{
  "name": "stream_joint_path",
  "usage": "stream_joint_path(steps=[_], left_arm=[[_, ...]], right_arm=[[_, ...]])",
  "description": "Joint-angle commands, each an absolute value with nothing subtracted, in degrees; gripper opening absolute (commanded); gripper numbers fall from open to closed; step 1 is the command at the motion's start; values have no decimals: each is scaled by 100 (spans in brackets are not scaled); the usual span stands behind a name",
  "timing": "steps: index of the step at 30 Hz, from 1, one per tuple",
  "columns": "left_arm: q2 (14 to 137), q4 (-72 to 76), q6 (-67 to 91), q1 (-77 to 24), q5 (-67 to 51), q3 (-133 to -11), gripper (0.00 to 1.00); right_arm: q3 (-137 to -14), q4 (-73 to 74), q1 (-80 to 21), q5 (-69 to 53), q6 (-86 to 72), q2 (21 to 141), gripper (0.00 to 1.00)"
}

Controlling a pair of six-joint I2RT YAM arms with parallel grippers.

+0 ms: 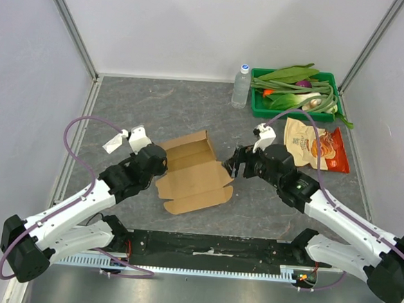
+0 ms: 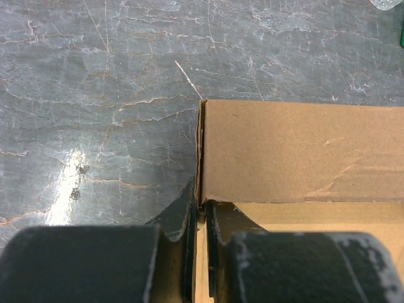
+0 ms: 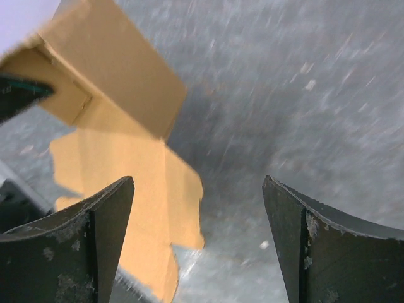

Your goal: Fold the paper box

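The left arm reaches from its base toward 1 o'clock, elbow low, wrist dipped over the table point(image 1: 156, 107). The left gripper point(image 1: 152, 163) point(image 2: 201, 211) is pressed together, pinching the upright cardboard wall at the 9 o'clock edge of the paper box point(image 1: 193, 175) point(image 2: 297, 151) point(image 3: 107, 82), which lies partly folded at the table's centre. The right arm stretches toward 10 o'clock. The right gripper point(image 1: 234, 164) point(image 3: 197, 183) is spread wide at the box's 3 o'clock edge, holding nothing.
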State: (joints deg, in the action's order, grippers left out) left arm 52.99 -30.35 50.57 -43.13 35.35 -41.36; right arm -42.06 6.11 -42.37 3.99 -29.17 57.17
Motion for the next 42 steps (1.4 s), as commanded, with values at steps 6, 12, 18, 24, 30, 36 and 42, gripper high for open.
stream_joint_path(steps=[6,12,18,24,30,36,42], left_arm=[[5370,-3059,6108,-4236,3349,-4236,2],[5414,-3050,6240,-4201,3164,-4245,2],[5300,-3015,6232,-4157,3076,-4140,4],[4993,-2857,5680,-4140,2848,-3982,51],[4106,-3321,4985,-4122,2357,-4042,79],[3716,-2901,3177,-4131,-246,-4561,75],[5289,-3198,1928,-4691,-1464,-5475,76]], right_arm=[[-2698,-1012,-4411,-1074,-5643,5317,90],[-2567,-808,-4720,-545,-5554,5265,84],[-2680,-704,-4746,-132,-5941,5343,56],[-3084,-80,-4676,-44,-6240,5703,26],[-3664,597,-4203,-570,-6319,6283,11],[-4166,1010,-3578,-1572,-6205,6775,11],[-4342,1055,-3174,-2302,-6398,7180,15]])
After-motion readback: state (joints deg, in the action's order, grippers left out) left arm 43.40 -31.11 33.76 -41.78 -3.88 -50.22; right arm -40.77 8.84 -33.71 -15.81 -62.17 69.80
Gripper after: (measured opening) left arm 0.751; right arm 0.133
